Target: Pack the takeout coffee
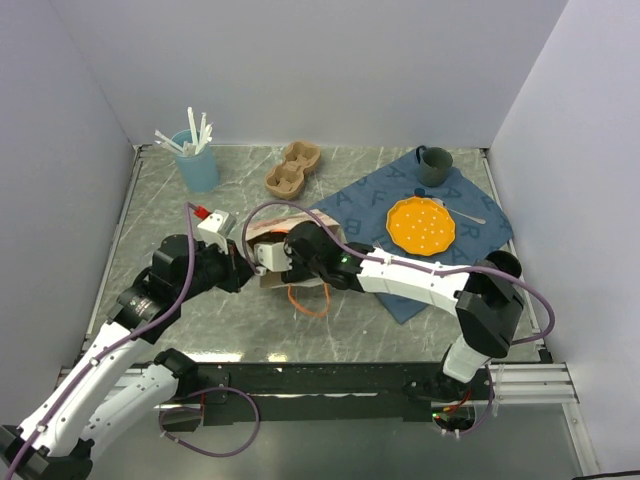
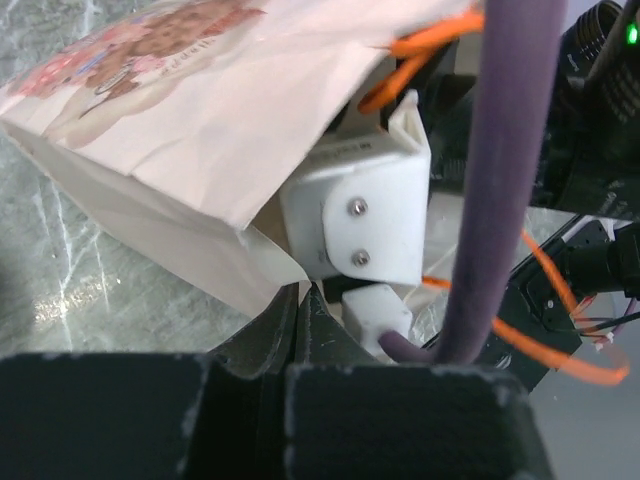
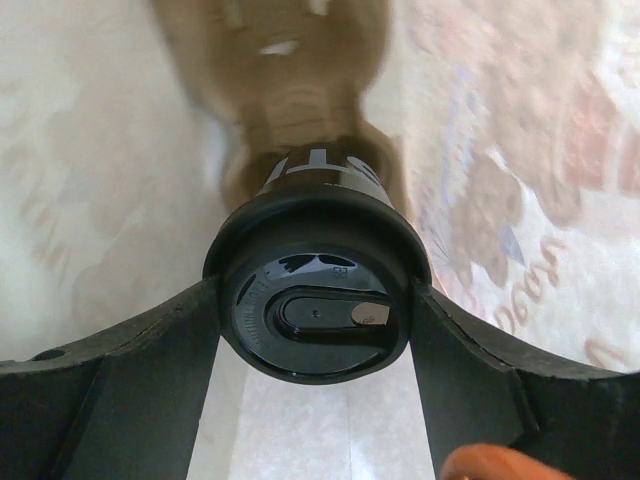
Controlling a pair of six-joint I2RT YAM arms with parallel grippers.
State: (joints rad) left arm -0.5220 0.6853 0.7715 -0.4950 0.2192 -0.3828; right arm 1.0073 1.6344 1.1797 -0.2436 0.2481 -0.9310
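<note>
**Surroundings.** A paper bag [image 1: 292, 232] stands upright at the middle of the marble-patterned table [image 1: 200, 320]. Both arms meet at its mouth. In the left wrist view the mouth is crowded by the white housing [image 2: 365, 215] of the right wrist, a purple cable [image 2: 500, 180] and orange cords [image 2: 560, 300].

Behind the bag stand:
- a light-blue cup of white sticks [image 1: 197, 160] at the far left;
- a cardboard cup carrier [image 1: 293, 168] beside it.

A blue cloth [image 1: 400, 290] is spread at the right. It bears an orange plate [image 1: 421, 224], a spoon [image 1: 462, 213] and a teal mug [image 1: 434, 165].

**Task item.** The coffee cup [image 3: 320, 250] is inside the bag, surrounded by the bag's pale walls. It is black and capped with a black lid.

**Grippers.**
- The right gripper [image 3: 315, 300] is closed around the cup at the lid rim, one finger on each side.
- The left gripper [image 2: 300, 300] is fully closed, with the edge of the bag mouth pinched between its fingers.

**Markings.**
- Large letters, among them "A" and "B", are printed on the cloth.
- White lettering on the cup wall is cut off and cannot be read.
- The bag carries a brown cartoon print and a line of script, too blurred to read.
- The raised marks on the lid are too small to read.
</note>
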